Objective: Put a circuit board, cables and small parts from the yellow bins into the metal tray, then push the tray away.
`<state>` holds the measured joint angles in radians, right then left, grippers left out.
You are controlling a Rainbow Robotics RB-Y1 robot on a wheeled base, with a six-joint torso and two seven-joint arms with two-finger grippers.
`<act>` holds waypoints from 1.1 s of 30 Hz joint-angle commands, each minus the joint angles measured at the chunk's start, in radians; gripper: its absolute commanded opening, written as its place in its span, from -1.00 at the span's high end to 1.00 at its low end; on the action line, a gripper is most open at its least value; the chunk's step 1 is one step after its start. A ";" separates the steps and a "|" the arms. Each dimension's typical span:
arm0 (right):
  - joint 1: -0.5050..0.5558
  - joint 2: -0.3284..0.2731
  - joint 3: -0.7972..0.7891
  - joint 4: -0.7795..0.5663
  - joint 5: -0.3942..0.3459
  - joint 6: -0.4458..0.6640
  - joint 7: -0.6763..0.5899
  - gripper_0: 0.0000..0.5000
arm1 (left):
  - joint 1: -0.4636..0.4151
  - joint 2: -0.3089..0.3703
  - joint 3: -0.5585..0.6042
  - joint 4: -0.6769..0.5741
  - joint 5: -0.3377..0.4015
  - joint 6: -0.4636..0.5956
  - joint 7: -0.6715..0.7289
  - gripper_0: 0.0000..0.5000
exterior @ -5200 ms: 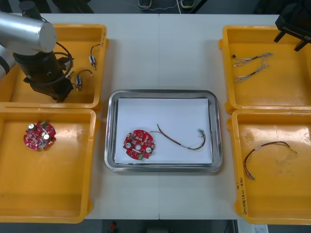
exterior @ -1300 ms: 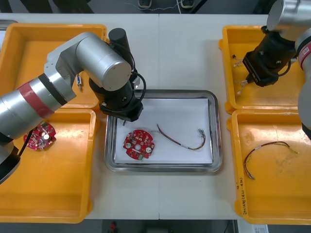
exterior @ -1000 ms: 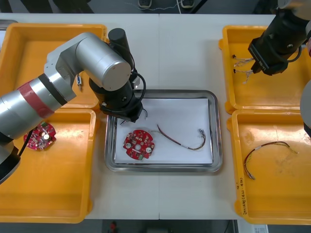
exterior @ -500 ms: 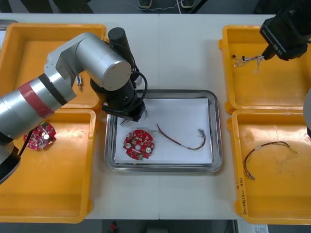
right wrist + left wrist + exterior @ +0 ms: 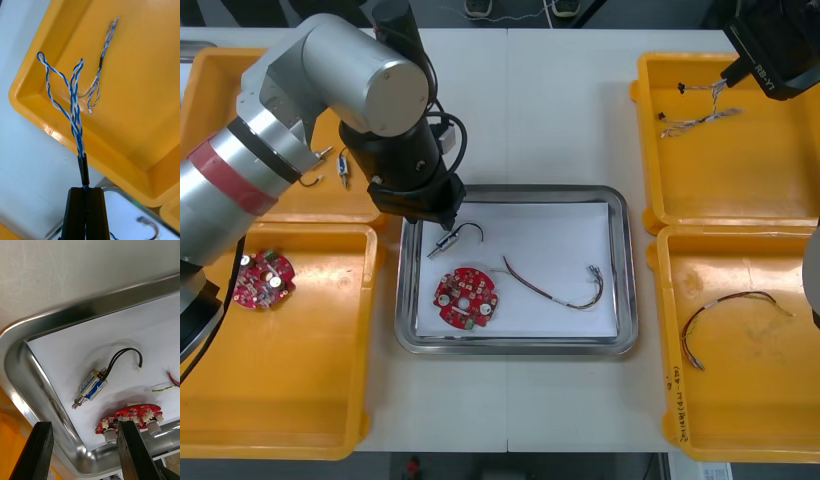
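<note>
Table (image 5: 520,100): light surface that carries everything listed here.
Far left bin (image 5: 210,70): yellow, at the table's far left corner; a small metal part (image 5: 343,166) on a black lead lies by its right edge.
Near left bin (image 5: 280,400): yellow, at the table's near left corner; a round red circuit board (image 5: 261,279) lies near its far left corner.
Left gripper (image 5: 84,425): above the tray's far left corner, fingers wide apart, nothing between them.
Metal tray (image 5: 515,190): middle of the table, white inside.
Loose part (image 5: 442,243): metal body with a looped black lead, in the tray's far left corner (below the spread fingers, not touching them).
Tray's board (image 5: 466,296): round, red, near the tray's near left corner, just beside the loose part.
Red and yellow cable (image 5: 550,290): curves from the tray's middle toward its right edge.
Far right bin (image 5: 740,200): yellow, at the table's far right corner; a twisted blue and white cable (image 5: 695,120) lies near its far left corner.
Right gripper (image 5: 85,191): above that bin's far edge, fingers pressed close on the wires just behind the black sleeve of the held cable (image 5: 73,108), also twisted blue and white.
Near right bin (image 5: 740,420): yellow; a thin dark cable (image 5: 725,315) curves near its far edge.
</note>
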<state>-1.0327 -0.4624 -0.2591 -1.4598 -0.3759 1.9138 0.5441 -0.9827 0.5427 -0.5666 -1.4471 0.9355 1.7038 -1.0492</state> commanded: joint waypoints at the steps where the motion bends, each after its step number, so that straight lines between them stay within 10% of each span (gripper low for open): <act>1: 0.074 -0.044 0.075 -0.152 -0.017 0.006 0.146 1.00 | -0.073 0.036 0.024 -0.030 0.016 0.023 0.038 -1.00; 33: 0.221 -0.148 0.396 -0.591 -0.374 0.006 0.798 1.00 | -0.211 0.132 0.188 0.353 -0.081 0.100 -0.578 -1.00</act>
<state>-0.8302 -0.5702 0.0879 -1.9930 -0.7354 1.9166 1.2461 -1.1255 0.6312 -0.4203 -1.1237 0.8740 1.8096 -1.4710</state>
